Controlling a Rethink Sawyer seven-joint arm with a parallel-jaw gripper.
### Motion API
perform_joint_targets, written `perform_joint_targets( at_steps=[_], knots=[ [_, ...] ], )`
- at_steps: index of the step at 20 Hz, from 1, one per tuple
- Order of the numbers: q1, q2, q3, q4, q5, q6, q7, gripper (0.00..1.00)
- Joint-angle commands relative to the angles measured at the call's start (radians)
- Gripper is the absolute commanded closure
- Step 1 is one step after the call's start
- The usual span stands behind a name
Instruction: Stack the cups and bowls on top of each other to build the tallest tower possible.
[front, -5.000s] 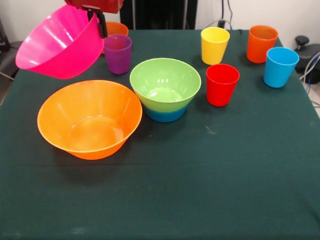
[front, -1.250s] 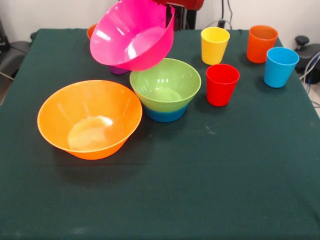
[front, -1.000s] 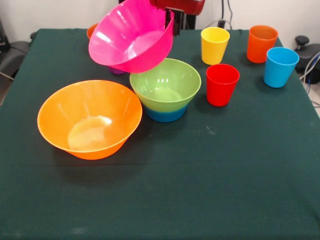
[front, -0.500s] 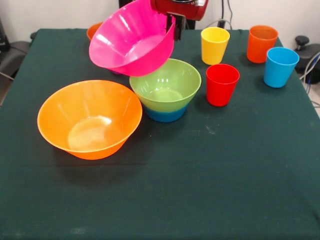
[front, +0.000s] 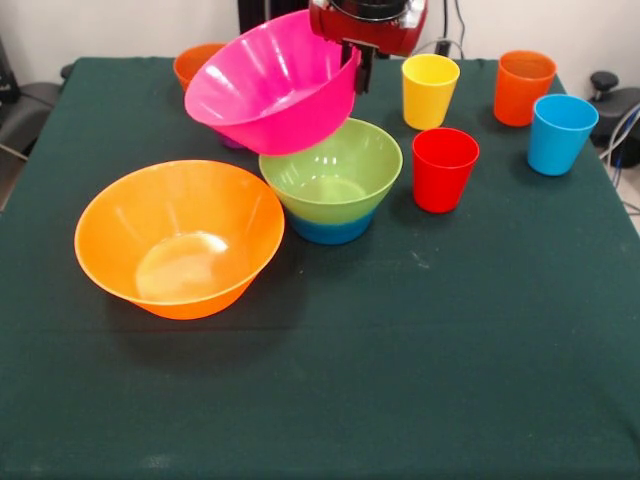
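Observation:
My gripper (front: 358, 62) is shut on the right rim of the large pink bowl (front: 272, 88) and holds it tilted in the air, just above the left rim of the green bowl (front: 331, 170). The green bowl sits nested in a small blue bowl (front: 328, 231). The large orange bowl (front: 180, 238) stands on the table at the left. A small orange bowl (front: 196, 62) shows behind the pink bowl. The yellow cup (front: 429, 91), red cup (front: 444, 169), orange cup (front: 523, 87) and light blue cup (front: 560, 134) stand upright at the right. The purple cup (front: 232, 143) is almost hidden behind the pink bowl.
The dark green table cloth (front: 400, 350) covers the table. A dark chair (front: 20, 115) stands off the left edge and cables (front: 620, 110) hang at the right edge.
The gripper has carried the pink bowl to the right from the far left corner and lowered it a little, so it now hangs closer over the green bowl and less tilted.

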Motion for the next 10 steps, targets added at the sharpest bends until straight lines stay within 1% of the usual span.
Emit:
perform_joint_targets(
  at_steps=[1,5,10],
  knots=[
    [0.05,0.049,0.003,-0.088,0.044,0.044,0.217,1.0],
    [0.072,0.05,-0.012,-0.074,0.073,0.026,0.233,1.0],
    [0.099,0.06,-0.028,-0.089,0.098,0.033,0.255,1.0]
  ],
)
